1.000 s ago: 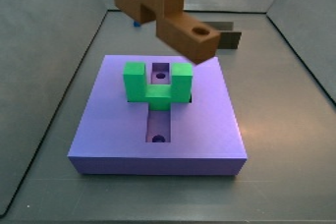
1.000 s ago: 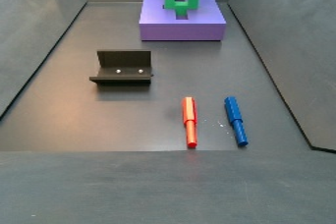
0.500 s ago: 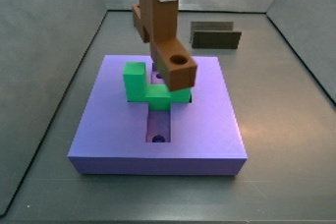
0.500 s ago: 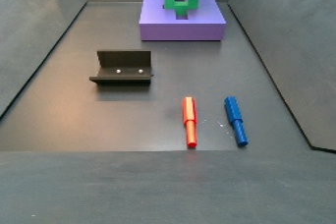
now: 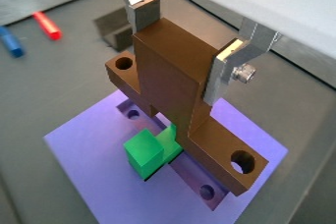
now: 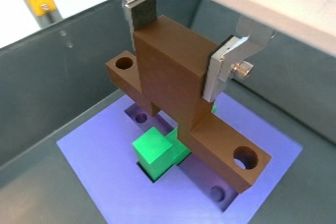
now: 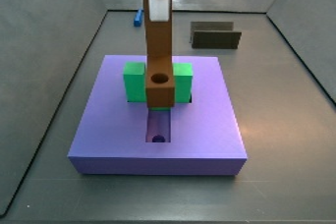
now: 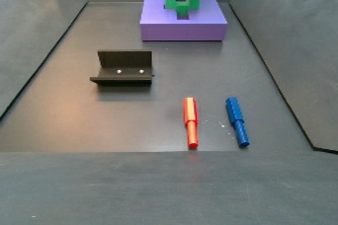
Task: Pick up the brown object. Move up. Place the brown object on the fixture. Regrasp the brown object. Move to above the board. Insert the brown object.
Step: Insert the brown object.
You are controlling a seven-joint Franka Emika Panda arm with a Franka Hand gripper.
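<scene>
Grey walls close in the dark table (image 8: 79,160) on all sides, and the board (image 7: 157,120) sits at one end of it with its green U-shaped block (image 7: 137,79) on top. Well apart from the board stands the fixture (image 8: 125,67), with a red marker (image 8: 191,121) and a blue marker (image 8: 236,120) lying side by side nearby.

My gripper (image 5: 187,33) hangs above the board, its jaws clenched on the upright stem of the brown object (image 7: 159,66). Both wrist views show the silver fingers (image 6: 231,63) pressed against the piece's flat sides. In a side view the bar hangs upright, its lower end between the arms of the green block, over the groove (image 7: 159,127).

I judge this to be the insertion step. To do it well, I would keep the bar plumb and centred on the groove, descend slowly, and watch the green arms for rubbing. I cannot tell whether the tip already touches the board.
</scene>
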